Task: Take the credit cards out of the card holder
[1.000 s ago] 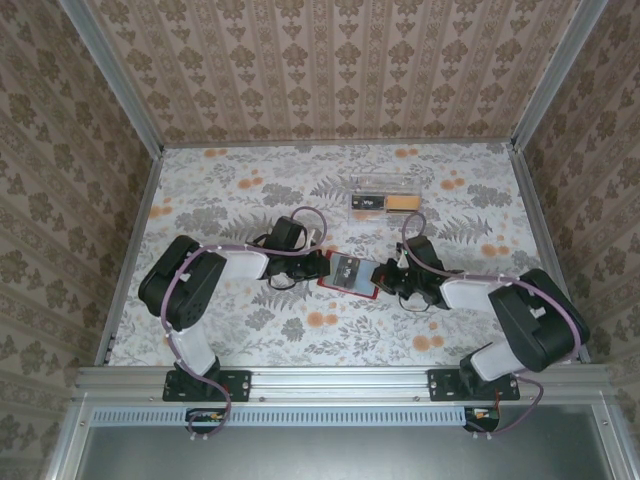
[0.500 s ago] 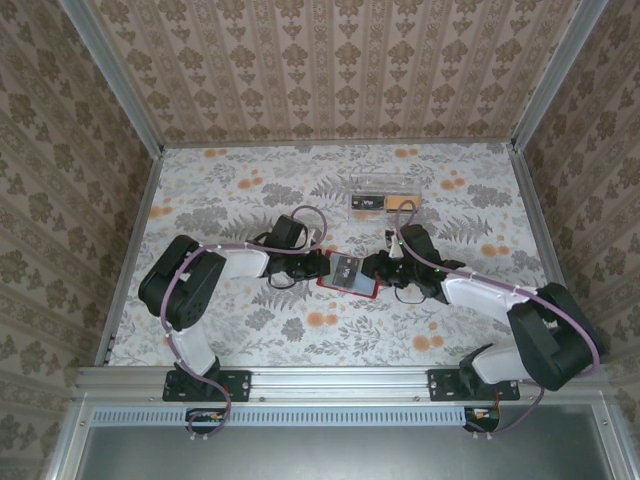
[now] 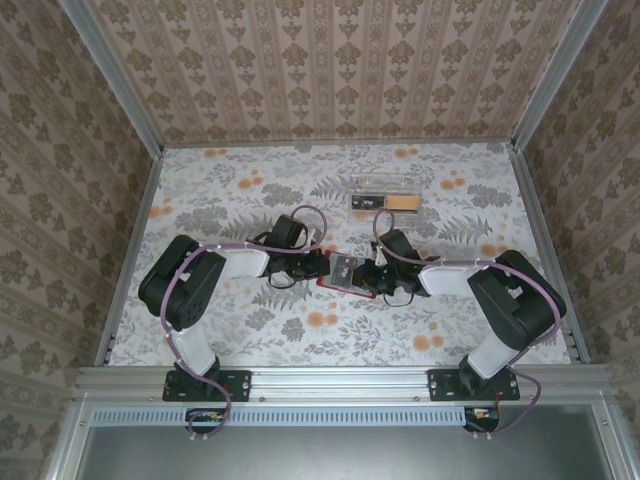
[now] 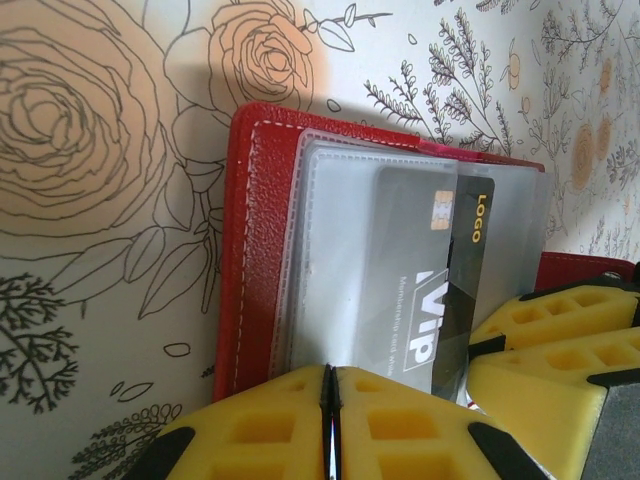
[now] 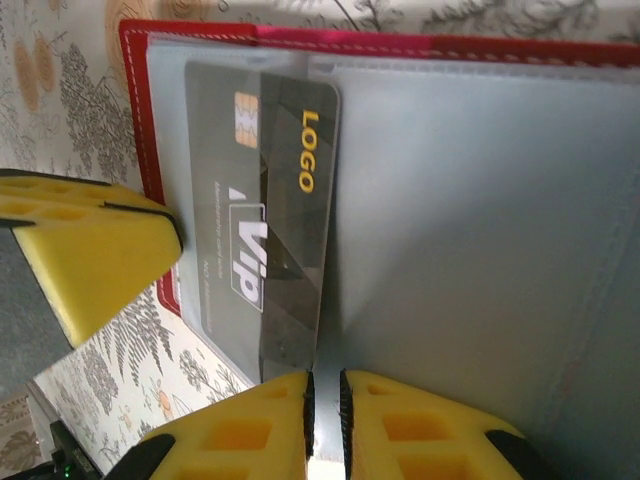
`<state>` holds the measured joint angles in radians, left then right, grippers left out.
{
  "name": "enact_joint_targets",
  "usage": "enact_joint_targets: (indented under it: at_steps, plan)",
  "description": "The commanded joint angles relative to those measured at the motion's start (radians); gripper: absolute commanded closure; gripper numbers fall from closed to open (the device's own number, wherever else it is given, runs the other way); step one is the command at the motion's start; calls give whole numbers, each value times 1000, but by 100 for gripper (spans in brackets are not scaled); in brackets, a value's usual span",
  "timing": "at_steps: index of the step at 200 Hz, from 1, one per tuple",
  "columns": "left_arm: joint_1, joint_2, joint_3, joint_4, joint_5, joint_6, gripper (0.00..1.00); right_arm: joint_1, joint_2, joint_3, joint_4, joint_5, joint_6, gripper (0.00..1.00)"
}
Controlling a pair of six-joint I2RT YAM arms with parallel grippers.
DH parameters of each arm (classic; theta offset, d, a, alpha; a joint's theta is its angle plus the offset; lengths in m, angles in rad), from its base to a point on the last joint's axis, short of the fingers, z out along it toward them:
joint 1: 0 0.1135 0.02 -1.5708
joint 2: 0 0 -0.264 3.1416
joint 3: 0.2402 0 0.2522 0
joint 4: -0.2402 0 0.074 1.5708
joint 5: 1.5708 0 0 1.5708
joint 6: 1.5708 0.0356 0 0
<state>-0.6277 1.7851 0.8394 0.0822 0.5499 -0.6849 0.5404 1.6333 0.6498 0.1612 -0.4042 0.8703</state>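
Midway across the floral table (image 3: pixel 230 190), the red card holder (image 3: pixel 345 272) is laid open between both arms, with a dark card (image 5: pixel 265 220) showing at its clear pocket. The left gripper (image 4: pixel 329 378) jaws are pressed together at the holder's edge. The right gripper (image 5: pixel 325 382) jaws are held a slit apart at the card's end; a grip cannot be confirmed. The card is judged light, stiff and slick, best pinched by its exposed end while the soft holder is pinned.
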Motion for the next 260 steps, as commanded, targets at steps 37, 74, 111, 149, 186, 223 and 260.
enact_joint_targets:
  at_steps: [37,74,111,149,186,223,260]
  plan:
    - [-8,26,6,-25,-11,9,88,32,58,74,33,-1,21,81]
    - [-8,22,2,-25,-14,8,88,36,23,72,-36,30,0,80]
    - [-7,17,3,-33,-20,15,88,30,-67,51,-199,128,-58,78]
    - [-8,16,6,-35,-20,16,88,27,-175,72,-293,196,-96,76]
    - [-8,10,7,-38,-17,18,88,27,-157,109,-253,138,-97,74]
    - [-10,17,8,-33,-15,15,88,26,-56,100,-54,47,13,71]
    - [-10,14,8,-39,-15,18,88,20,33,104,43,9,83,72]
